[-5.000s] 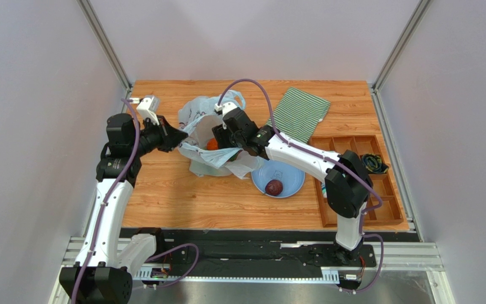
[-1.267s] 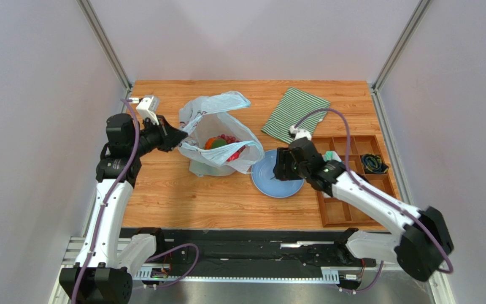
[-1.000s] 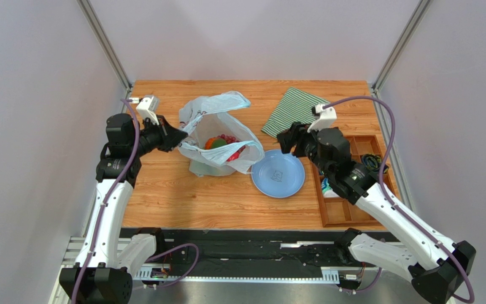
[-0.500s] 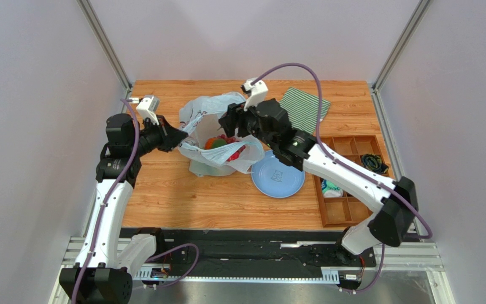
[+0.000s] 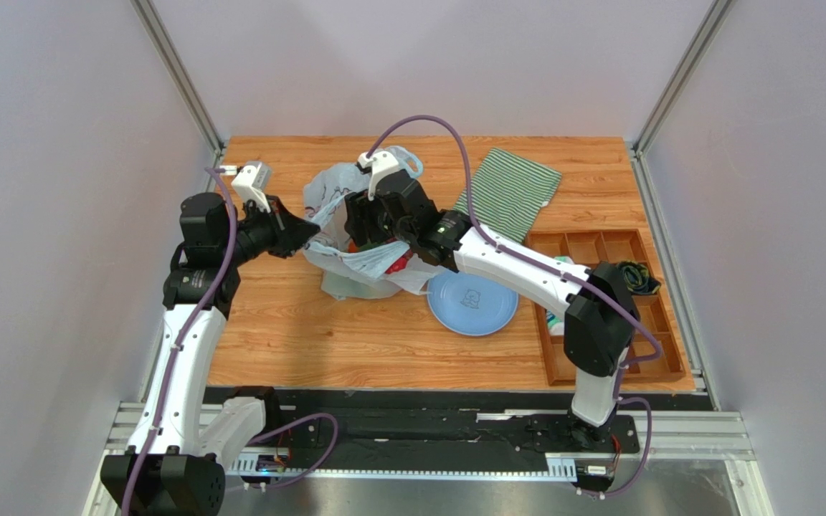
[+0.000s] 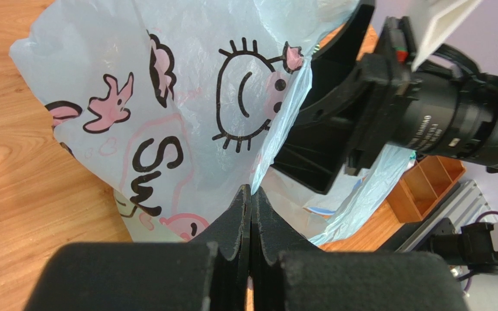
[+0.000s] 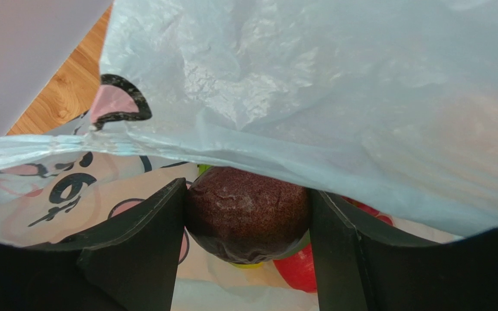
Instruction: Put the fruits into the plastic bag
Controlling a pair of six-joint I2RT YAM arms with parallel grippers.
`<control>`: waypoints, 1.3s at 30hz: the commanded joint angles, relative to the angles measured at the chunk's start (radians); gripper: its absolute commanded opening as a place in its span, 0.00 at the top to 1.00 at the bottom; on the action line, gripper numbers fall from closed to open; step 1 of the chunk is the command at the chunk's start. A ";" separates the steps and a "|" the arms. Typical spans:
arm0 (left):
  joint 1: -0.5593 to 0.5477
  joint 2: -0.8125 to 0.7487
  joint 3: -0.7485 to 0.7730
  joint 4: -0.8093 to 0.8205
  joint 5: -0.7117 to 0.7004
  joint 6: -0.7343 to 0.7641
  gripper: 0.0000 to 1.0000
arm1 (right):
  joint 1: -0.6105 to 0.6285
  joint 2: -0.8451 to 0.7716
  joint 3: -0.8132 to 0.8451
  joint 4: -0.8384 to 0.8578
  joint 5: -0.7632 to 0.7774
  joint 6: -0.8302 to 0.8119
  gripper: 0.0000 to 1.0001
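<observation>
While my left pincer is clenched flat on the rim of the plastic bag, with a fold of its thin film pinched between the closed fingers, my right pincer grasps the dark purple fruit. That fruit sits squarely between my two black fingers, one pressed to each side of it, its dull speckled skin turned toward my wrist camera.

From above, my right pincer hangs at the mouth of the plastic bag, with my right arm reaching across from the right side of the table. My left pincer holds the bag's left edge up and to the side. A sheet of pale film drapes across the top of my right wrist view, and the printed wall of the bag, with pink shapes and black lettering, shows behind and below the fruit.

Under the purple fruit lies a red fruit, and a sliver of a bright green fruit peeks out just beneath it. Whether the held fruit touches either of them, I cannot tell.

On the table, the bag stands left of the middle, between my two arms. A blue plate lies just beside it on the right, toward my bases. A green striped cloth lies farther back, and a wooden tray with compartments sits at the right edge.
</observation>
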 commanded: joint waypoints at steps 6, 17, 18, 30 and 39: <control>0.007 -0.011 0.008 0.035 0.022 -0.005 1.00 | 0.024 0.065 0.123 -0.056 -0.019 -0.029 0.37; 0.009 -0.012 0.009 0.034 0.023 -0.005 1.00 | 0.026 0.093 0.177 -0.105 -0.033 -0.045 0.06; 0.007 -0.012 0.009 0.032 0.023 -0.005 1.00 | 0.026 0.087 0.177 -0.104 -0.033 -0.048 0.04; 0.009 -0.014 0.009 0.031 0.013 -0.008 1.00 | 0.036 -0.270 -0.047 -0.015 -0.059 0.018 0.05; 0.009 -0.014 0.011 0.020 -0.009 -0.005 1.00 | 0.036 -0.536 -0.361 0.066 0.011 0.298 0.07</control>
